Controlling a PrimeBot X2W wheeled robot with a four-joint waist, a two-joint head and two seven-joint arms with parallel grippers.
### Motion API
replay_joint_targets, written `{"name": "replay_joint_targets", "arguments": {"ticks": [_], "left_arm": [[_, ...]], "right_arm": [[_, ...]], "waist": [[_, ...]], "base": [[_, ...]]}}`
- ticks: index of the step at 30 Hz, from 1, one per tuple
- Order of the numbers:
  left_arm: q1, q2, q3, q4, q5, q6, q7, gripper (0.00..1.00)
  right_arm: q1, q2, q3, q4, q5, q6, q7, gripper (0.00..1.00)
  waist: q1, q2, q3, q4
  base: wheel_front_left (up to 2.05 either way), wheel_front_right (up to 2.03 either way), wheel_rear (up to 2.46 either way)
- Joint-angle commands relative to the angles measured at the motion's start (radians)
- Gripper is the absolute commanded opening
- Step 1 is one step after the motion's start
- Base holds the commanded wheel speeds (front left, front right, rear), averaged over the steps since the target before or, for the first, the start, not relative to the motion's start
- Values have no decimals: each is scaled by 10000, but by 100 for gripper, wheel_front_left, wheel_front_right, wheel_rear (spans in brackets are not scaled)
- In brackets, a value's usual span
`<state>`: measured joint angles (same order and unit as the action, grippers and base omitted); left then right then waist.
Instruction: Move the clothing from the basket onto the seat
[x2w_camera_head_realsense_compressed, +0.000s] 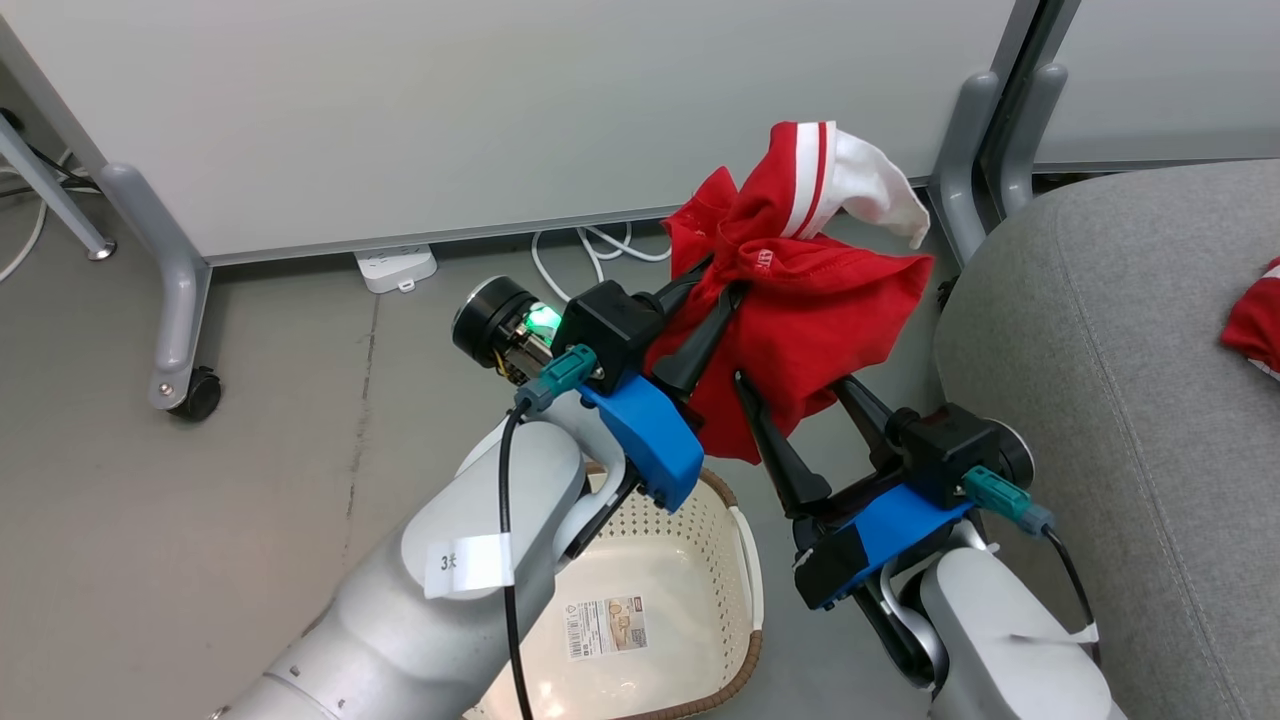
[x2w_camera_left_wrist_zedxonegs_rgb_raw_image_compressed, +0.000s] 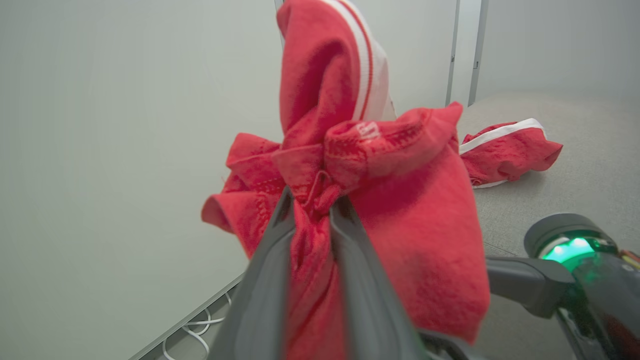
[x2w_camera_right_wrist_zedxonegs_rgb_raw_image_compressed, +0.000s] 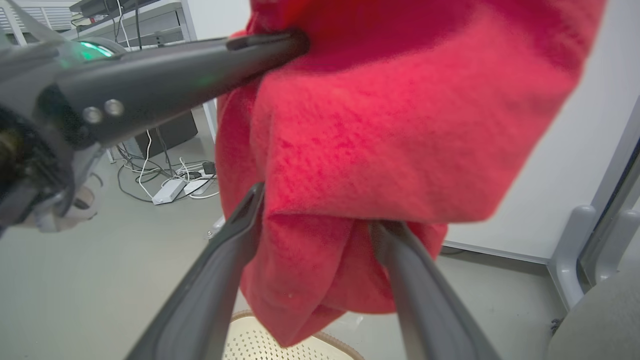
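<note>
White partition panel (x2w_camera_head_realsense_compressed: 500, 110) beyond both tools; power strip (x2w_camera_head_realsense_compressed: 396, 268), cables (x2w_camera_head_realsense_compressed: 600, 245) on floor (x2w_camera_head_realsense_compressed: 250, 480). Left tool (x2w_camera_head_realsense_compressed: 722, 285) pinched tight on red garment (x2w_camera_head_realsense_compressed: 810, 300), above basket (x2w_camera_head_realsense_compressed: 700, 560). Right tool (x2w_camera_head_realsense_compressed: 792, 385) spread wide, fingers (x2w_camera_head_realsense_compressed: 775, 440) straddling hanging fold. Seat (x2w_camera_head_realsense_compressed: 1100, 400) right of right tool, second garment (x2w_camera_head_realsense_compressed: 1255, 325) on it.

The raised garment (x2w_camera_head_realsense_compressed: 800, 300) is bright red, with white stripes on one band and a plain white piece at its top. The second garment (x2w_camera_left_wrist_zedxonegs_rgb_raw_image_compressed: 505, 152) is the same red with a white edge. The basket (x2w_camera_head_realsense_compressed: 700, 540) is cream, dotted with small holes, with a brown woven-look rim. The seat (x2w_camera_head_realsense_compressed: 1120, 400) is light grey. The left gripper (x2w_camera_head_realsense_compressed: 722, 285) and right gripper (x2w_camera_head_realsense_compressed: 790, 385) each have 2 dark grey fingers and a blue mount. The floor (x2w_camera_head_realsense_compressed: 200, 520) is grey.
</note>
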<state>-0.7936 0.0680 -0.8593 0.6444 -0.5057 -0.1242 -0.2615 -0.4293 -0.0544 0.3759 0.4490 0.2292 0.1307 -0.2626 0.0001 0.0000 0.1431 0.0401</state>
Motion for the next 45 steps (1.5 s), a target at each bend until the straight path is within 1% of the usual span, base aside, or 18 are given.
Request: {"name": "replay_joint_targets", "arguments": {"ticks": [1,2,3,4,10,31,32,33,45], "left_arm": [[-141,0,1,-13,45,-61,-54,0],[-138,-12,0,0,38,-65,-54,0],[-129,-23,-6,8,36,-68,-54,0],[-109,-30,-11,13,35,-70,-54,0],[-55,-63,26,78,20,-77,-54,0],[6,-106,172,152,139,-95,-54,0],[-23,-106,204,120,180,-96,-54,48],[-32,-107,228,96,204,-94,-52,100],[-5,-112,396,56,413,-69,-52,100]], "right_arm": [[-124,29,-28,71,23,1,-34,86],[-192,33,-82,151,66,1,-34,42],[-236,35,-91,186,230,1,-34,7],[-265,41,-71,206,363,1,-34,0],[-319,45,116,251,631,1,-34,0],[-282,49,244,174,599,1,-34,0],[-284,49,250,172,569,1,-34,0],[-293,49,261,170,533,1,-34,0],[-245,49,126,201,387,1,-34,0]], "waist": [[-1,0,-2,2],[-1,0,-3,4],[-1,0,-7,9],[-1,0,-14,14],[-1,0,-62,11],[-1,0,-67,-39],[-1,0,-56,-39],[-1,0,-44,-38],[-1,0,59,-60]], "base": [[0,0,0],[0,0,0],[0,0,0],[0,0,0],[0,0,0],[0,0,0],[0,0,0],[0,0,0],[0,0,0]]}}
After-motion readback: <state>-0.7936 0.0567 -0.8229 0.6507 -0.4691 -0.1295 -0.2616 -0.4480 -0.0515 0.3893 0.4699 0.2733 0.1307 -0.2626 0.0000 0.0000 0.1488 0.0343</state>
